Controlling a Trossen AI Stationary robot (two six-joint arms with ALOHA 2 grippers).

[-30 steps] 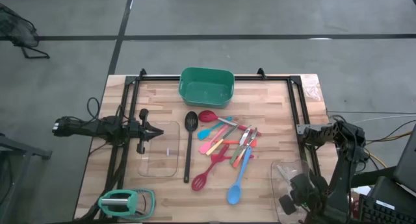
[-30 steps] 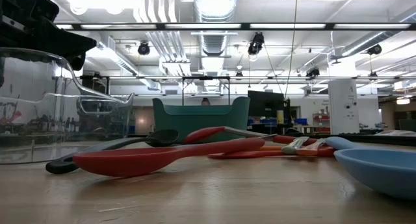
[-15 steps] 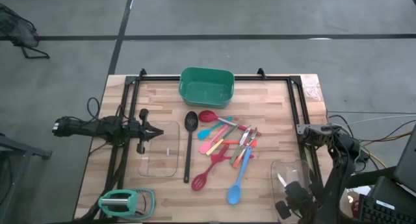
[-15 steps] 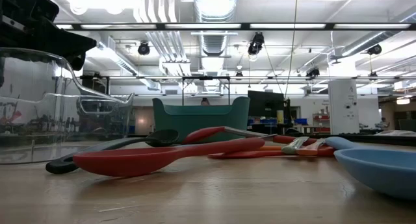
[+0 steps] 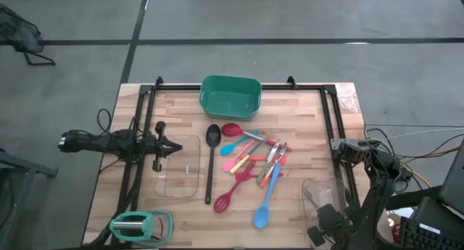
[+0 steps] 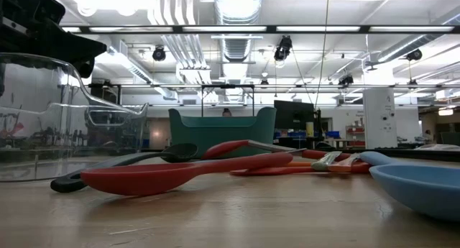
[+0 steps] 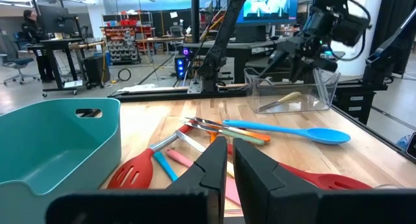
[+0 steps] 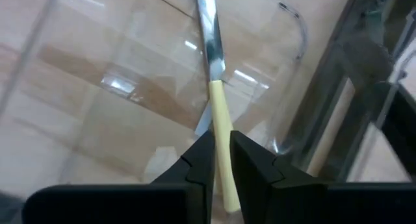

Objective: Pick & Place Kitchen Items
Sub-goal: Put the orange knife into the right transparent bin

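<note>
The kitchen items lie in a loose pile (image 5: 255,154) mid-table: a long black slotted spoon (image 5: 211,163), a blue spoon (image 5: 264,203), red spoons and small coloured cutlery. My right gripper (image 8: 222,138) hangs over the near end of a clear glass tray (image 5: 319,188) at the table's near right, shut on a yellow-handled knife (image 8: 218,107). In the left wrist view, that knife (image 7: 279,100) shows inside the tray (image 7: 322,87). My left gripper (image 5: 177,146) waits, shut and level, at the table's left over a second glass tray (image 5: 181,181). My right gripper has the knife's yellow handle (image 8: 222,130) between its two fingers, near the handle's free end. The fingers slant steeply down from above and lie roughly along the knife. The steel blade (image 8: 208,36) points down and away into the glass tray.
A green tub (image 5: 230,96) stands at the far middle of the table. A teal object (image 5: 141,225) sits at the near left corner. Black frame rails (image 5: 335,119) run along the table's left and right sides. Bare wood lies between the pile and the right tray.
My right gripper has sunk toward the glass tray and shifted slightly toward the table's near edge. The pile of utensils and my left arm have kept still.
</note>
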